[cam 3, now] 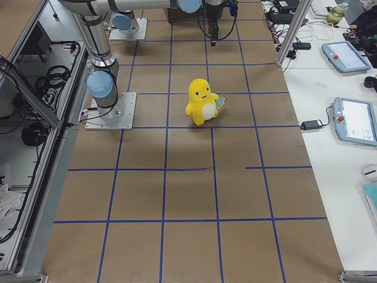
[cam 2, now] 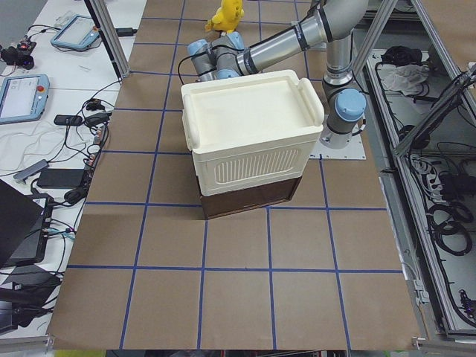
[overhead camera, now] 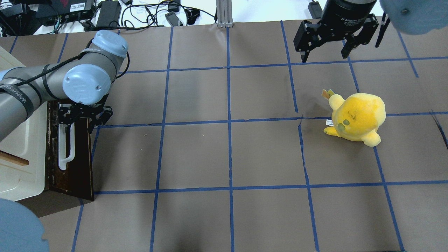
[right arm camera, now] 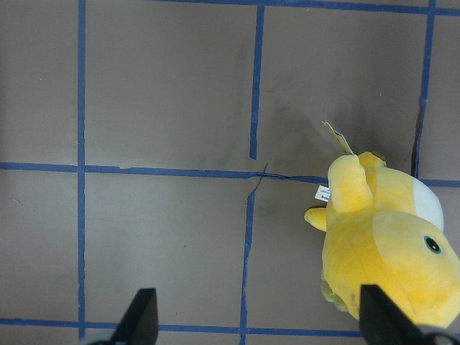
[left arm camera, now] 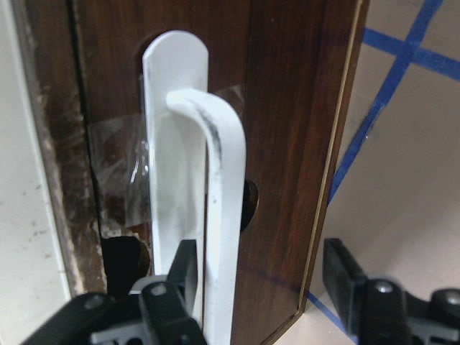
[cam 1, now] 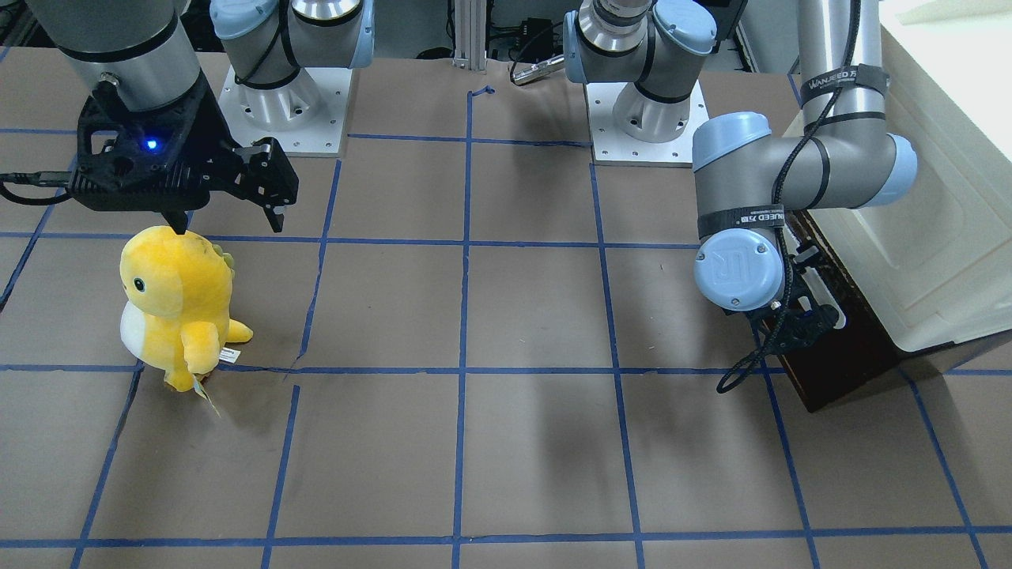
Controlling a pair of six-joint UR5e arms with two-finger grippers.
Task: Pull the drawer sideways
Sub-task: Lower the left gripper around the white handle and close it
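Overhead exterior: one drawer (overhead camera: 81, 164), one plush (overhead camera: 357, 117)

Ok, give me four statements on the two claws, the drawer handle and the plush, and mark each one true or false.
1. The left claw straddles the white handle of the drawer. True.
2. The left claw is clamped shut on that handle. False: it is open, with a clear gap on one side of the bar.
3. The right claw holds the yellow plush. False: it is open and empty, apart from the toy.
4. The yellow plush stands upright on the table. True.
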